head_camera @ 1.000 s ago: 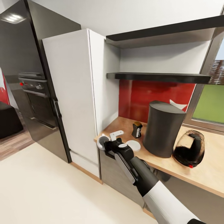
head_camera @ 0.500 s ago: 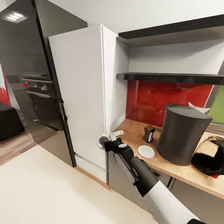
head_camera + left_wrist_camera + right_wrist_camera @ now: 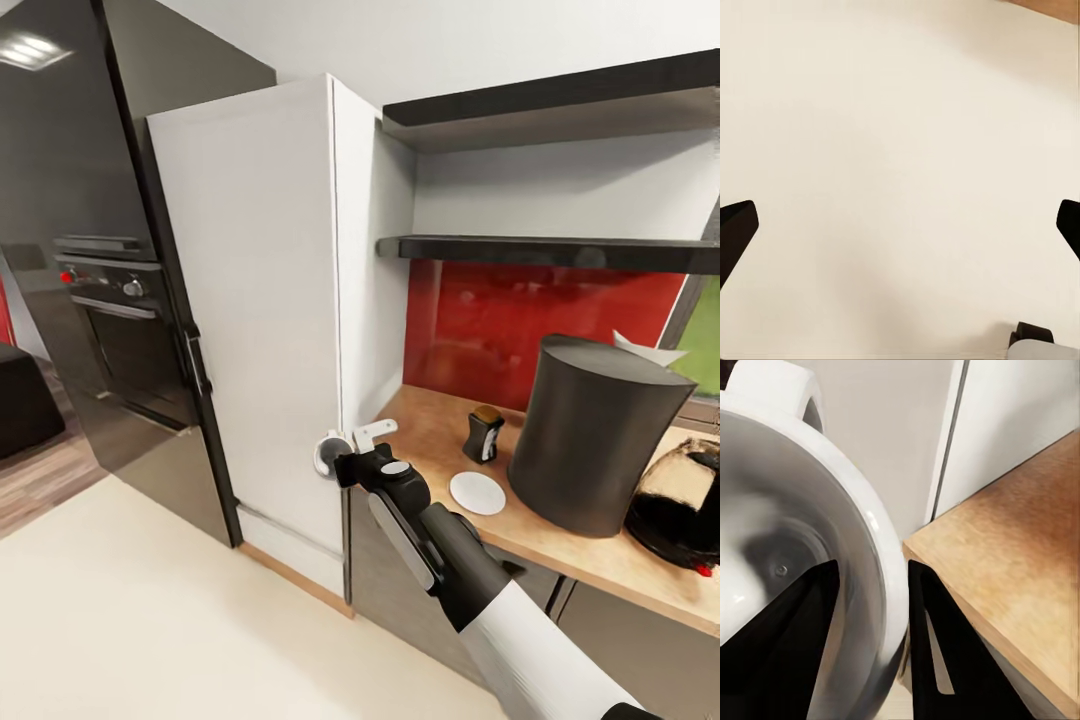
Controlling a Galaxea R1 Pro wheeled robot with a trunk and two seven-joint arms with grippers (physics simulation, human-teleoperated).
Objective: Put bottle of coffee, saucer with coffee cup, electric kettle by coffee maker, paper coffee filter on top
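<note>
Bright, even light; right wrist view blurred.

My right gripper point(image 3: 340, 462) has matt black fingers point(image 3: 945, 660) clamped on the rim of the coffee cup point(image 3: 802, 555), which is smooth, glossy white, like glazed ceramic. The kitchen countertop point(image 3: 430, 425) is light wood grain with a matt finish. The coffee maker point(image 3: 590, 440) has a matt dark-grey body. The electric kettle point(image 3: 685, 500) is clear, glossy glass with black parts. The saucer point(image 3: 478, 493) is plain smooth white. The splashback point(image 3: 500, 320) is glossy red. The kitchen shelf point(image 3: 540, 250) is black with a slight sheen. The oven point(image 3: 130, 330) and its surround are glossy, reflective black. The tall cabinet point(image 3: 260, 300) is matt white. The floor point(image 3: 900, 180) is smooth matt cream.
</note>
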